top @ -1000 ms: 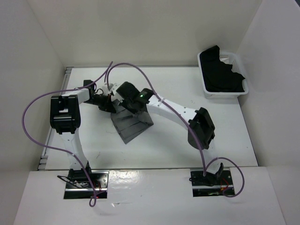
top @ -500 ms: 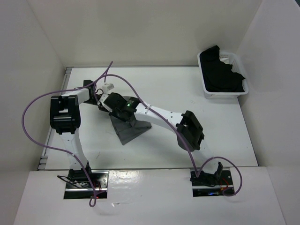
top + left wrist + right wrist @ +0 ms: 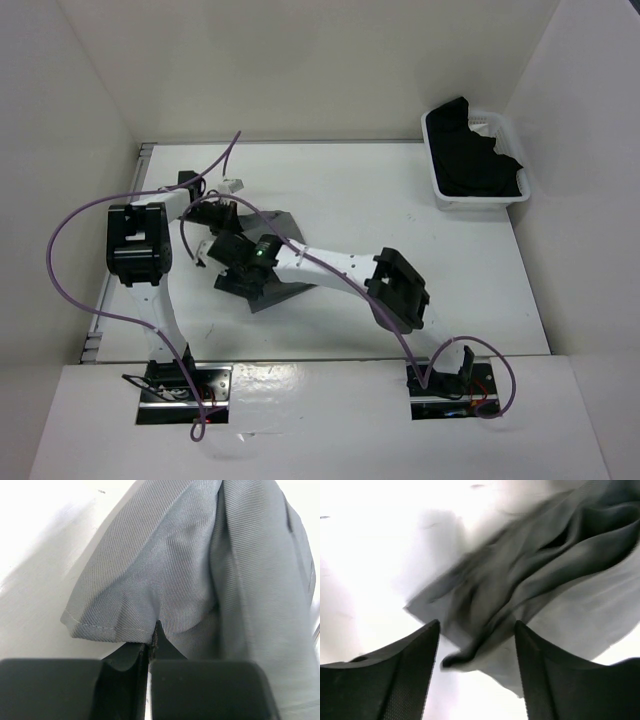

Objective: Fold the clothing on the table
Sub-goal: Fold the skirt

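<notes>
- While the left gripper is clamped shut on a hemmed corner of the skirt, the right gripper stands with jaws wide apart and grips nothing.
- Skirt location: on the table, left of centre, between the 2 arms. In the top view the right wrist covers its middle, and grey cloth shows above and below it.
- Left hold: the pinch sits at the very edge of the hem, and the cloth runs away from the fingers in smooth pleats. Judgement: this hold anchors 1 end so that the skirt does not slide while the other end is laid down.
- Right side: the cloth lies bunched between and beyond the open fingers, low over the table. The wrist picture is blurred, so contact between fingers and cloth cannot be confirmed.
- Stage, as judged: 1 fold looks part-made. The cloth by the right gripper is rumpled, not flat, so the fold is not finished.
- Risk: a loose ply may catch on a finger as the right gripper lifts away, and any pull from the left hold would skew the fold.
- Bin with black garment: far right, well apart from the skirt.
</notes>
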`<state>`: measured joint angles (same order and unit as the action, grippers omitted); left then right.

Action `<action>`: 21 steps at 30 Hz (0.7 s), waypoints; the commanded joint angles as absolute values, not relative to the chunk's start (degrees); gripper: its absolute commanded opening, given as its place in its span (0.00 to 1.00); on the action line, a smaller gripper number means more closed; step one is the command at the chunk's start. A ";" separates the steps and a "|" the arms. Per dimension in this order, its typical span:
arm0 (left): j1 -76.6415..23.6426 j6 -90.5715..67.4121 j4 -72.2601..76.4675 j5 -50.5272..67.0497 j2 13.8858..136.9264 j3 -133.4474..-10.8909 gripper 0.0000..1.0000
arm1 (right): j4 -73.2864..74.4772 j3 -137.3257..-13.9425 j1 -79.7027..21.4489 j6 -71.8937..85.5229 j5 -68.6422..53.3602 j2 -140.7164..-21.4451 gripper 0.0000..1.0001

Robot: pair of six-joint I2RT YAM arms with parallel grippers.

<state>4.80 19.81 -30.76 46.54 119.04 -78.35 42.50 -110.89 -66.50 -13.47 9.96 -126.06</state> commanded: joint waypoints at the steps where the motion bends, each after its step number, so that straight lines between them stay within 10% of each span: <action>1: 4.83 22.24 -31.55 48.96 116.54 -77.52 0.00 | 42.10 -109.17 -67.67 -14.32 4.93 -123.57 0.70; 13: 6.85 21.71 -33.30 47.11 111.99 -77.52 0.05 | 41.04 -108.55 -65.49 -14.85 2.54 -108.93 0.99; 21: 16.77 21.18 -37.17 46.05 99.50 -78.05 0.72 | 32.18 -86.09 -51.97 -19.16 8.27 -87.47 0.99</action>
